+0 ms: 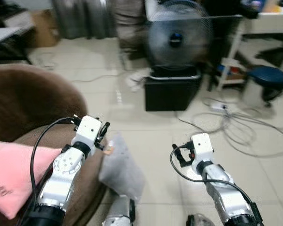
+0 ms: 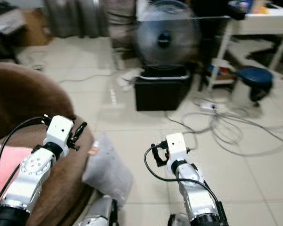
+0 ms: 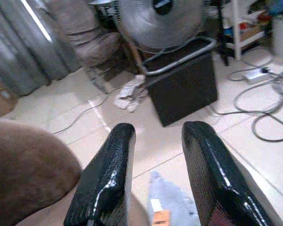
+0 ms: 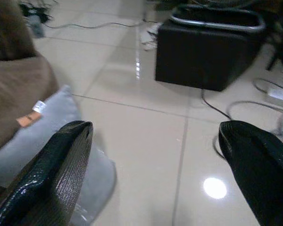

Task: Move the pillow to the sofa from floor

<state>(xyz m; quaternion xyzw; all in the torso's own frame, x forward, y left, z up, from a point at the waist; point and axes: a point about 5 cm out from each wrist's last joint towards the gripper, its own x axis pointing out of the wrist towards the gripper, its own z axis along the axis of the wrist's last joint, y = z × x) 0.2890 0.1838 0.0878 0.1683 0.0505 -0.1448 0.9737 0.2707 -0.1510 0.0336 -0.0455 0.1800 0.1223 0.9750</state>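
A grey pillow [image 1: 122, 170] with an orange tag lies on the tiled floor, leaning against the front of the brown sofa [image 1: 33, 99]. A pink pillow [image 1: 9, 174] rests on the sofa seat at the lower left. My left gripper [image 3: 158, 134] hovers above the sofa's edge, just over the grey pillow's top corner [image 3: 172, 197]; its fingers are open and hold nothing. My right gripper [image 4: 155, 132] is spread wide open over the floor, to the right of the grey pillow [image 4: 42, 136] and not touching it.
A standing fan [image 1: 179, 35] sits on a black box [image 1: 172, 89] straight ahead. Loose cables [image 1: 236, 125] and a power strip trail over the tiles at the right. A white table [image 1: 269, 23] and a blue stool [image 1: 266, 77] stand at the back right.
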